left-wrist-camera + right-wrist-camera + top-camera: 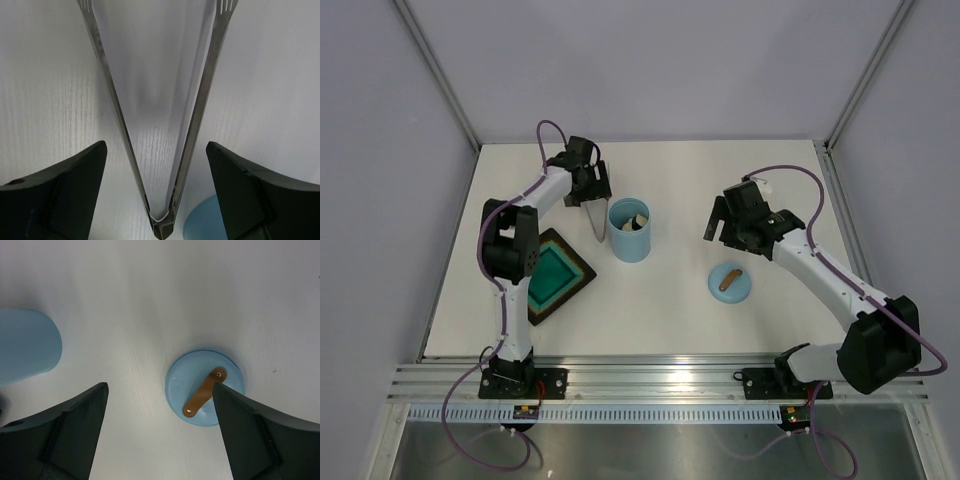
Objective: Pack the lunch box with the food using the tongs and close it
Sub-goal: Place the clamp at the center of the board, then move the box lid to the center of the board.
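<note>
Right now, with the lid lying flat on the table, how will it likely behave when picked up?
The lid looks like thin rigid plastic, so probably light and stiff. Its smooth round rim may slip in a side pinch. The brown strap on top looks flexible; gripped there, the lid might swing or tilt.

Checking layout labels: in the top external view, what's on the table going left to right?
Dark tray with teal inside → tongs → lunch box → lid.
</note>
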Available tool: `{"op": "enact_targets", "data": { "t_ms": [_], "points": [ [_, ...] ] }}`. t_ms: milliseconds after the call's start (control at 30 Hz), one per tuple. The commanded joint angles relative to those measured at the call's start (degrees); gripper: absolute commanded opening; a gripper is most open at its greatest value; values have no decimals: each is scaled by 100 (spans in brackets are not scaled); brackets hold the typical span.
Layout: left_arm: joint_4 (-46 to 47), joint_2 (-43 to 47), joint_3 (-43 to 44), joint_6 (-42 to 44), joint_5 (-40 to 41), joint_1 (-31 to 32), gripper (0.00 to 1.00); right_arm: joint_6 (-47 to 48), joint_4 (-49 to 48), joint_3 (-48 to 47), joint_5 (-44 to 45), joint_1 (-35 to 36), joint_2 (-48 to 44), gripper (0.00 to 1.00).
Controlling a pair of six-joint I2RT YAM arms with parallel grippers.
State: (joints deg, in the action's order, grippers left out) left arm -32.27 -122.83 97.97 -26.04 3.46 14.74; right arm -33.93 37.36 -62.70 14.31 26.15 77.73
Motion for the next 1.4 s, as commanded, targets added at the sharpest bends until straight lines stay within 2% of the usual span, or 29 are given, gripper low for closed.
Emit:
{"op": "enact_targets", "data": {
  "t_ms": [0,100,267,467,633,800,833,1033,1167,1367],
  "points": [
    [-25,-66,468,134,102,-59,87,-96,210,161,441,13,-425,94],
    [-68,-84,573,205,93,-68,93,-192,367,319,486,-110,-557,96],
    [-43,258,521,231,5,-68,94,-342,631,635,363,-365,-698,99],
    [28,1382,275,205,-12,-68,94,-474,580,1005,29,-532,-769,99],
    [125,2690,-304,29,-65,-59,94,-553,404,1137,-121,-541,-435,87],
    [81,3545,-1060,-76,-170,-59,94,-702,140,1075,-278,-541,65,78],
    [81,3746,-1165,-85,-205,-68,94,-711,53,1032,-297,-532,136,73],
    [-165,4284,-1694,-15,-311,-59,94,-676,-97,847,-358,-541,664,58],
    [-271,4565,-1825,11,-504,-51,94,-667,-150,768,-446,-532,875,55],
    [-403,4864,-1852,117,-478,-50,94,-571,-519,741,-920,-523,989,32]
  ]
}}
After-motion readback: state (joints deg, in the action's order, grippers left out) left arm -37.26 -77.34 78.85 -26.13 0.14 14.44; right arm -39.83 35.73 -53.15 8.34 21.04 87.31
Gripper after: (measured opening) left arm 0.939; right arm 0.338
